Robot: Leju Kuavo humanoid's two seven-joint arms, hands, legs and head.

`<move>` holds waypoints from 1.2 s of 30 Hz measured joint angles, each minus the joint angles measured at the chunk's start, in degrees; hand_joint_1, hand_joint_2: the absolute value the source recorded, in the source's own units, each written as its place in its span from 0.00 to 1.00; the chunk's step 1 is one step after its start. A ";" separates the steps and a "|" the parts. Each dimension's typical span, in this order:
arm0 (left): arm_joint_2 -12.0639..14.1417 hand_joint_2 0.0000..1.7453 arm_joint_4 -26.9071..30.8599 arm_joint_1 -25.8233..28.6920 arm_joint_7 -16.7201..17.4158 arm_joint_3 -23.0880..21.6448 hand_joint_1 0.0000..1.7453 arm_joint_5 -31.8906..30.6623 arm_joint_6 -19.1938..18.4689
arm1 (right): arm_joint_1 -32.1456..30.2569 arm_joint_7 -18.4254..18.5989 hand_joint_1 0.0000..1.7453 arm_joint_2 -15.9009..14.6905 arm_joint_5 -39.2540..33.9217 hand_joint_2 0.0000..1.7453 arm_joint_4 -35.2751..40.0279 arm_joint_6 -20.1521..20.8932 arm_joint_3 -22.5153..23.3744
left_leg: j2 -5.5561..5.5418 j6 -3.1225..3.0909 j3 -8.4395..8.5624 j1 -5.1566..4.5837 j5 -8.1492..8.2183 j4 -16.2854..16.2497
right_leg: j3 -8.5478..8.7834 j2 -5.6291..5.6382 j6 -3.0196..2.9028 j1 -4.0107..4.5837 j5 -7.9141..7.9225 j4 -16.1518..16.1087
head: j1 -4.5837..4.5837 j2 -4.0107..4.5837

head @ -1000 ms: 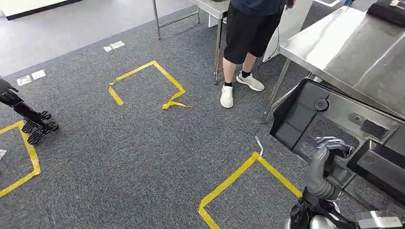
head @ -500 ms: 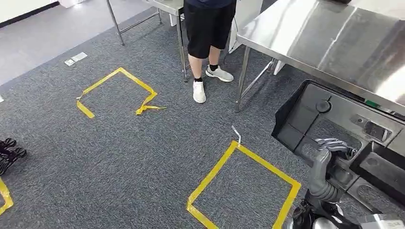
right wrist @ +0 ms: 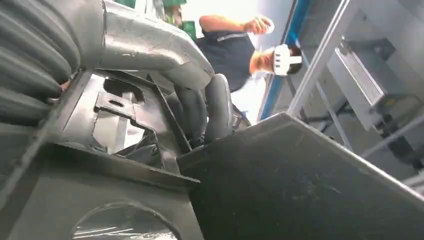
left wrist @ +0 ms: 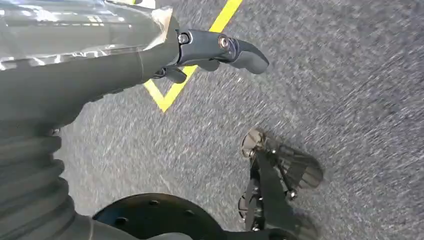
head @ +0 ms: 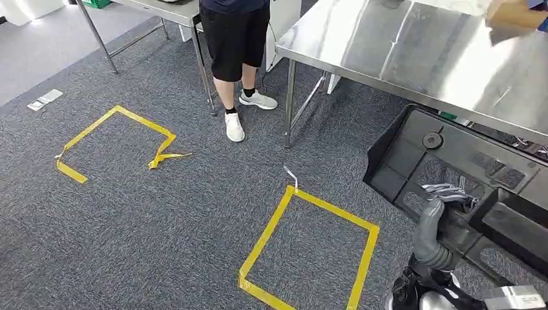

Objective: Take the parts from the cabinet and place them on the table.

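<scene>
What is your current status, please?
Right hand gripping large black moulded plastic part. Left hand empty, fingers apart. Steel table ahead; person beside it.

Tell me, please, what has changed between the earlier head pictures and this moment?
The whole head picture has shifted: the camera turned, bringing the steel table and the nearer yellow tape square further into view, so the floor marks have not moved themselves. The black thing at the left edge has left the head picture. The right hand still grips the black plastic part, as before.
</scene>
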State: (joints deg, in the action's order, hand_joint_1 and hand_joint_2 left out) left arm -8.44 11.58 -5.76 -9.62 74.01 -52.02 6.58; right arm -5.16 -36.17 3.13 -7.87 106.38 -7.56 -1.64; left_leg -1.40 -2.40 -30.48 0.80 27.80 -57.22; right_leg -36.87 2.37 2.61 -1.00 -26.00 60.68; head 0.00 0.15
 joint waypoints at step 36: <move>-0.13 1.00 0.00 0.13 0.55 0.33 0.00 -0.13 0.07 | -0.43 0.42 1.00 0.15 -0.09 1.00 0.17 0.11 0.15 | 4.83 -0.09 -0.79 -0.06 -0.20 -0.09 | -5.10 -1.87 0.75 -0.12 -5.48 13.15 | -0.14 0.00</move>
State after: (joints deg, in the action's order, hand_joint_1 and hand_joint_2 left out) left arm -8.57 11.58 -5.63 -9.07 74.34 -52.15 6.64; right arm -5.59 -35.76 3.28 -7.96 106.55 -7.45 -1.49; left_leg 3.43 -2.49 -31.27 0.74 27.60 -57.31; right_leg -41.97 0.50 3.36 -1.13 -31.49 73.82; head -0.13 0.15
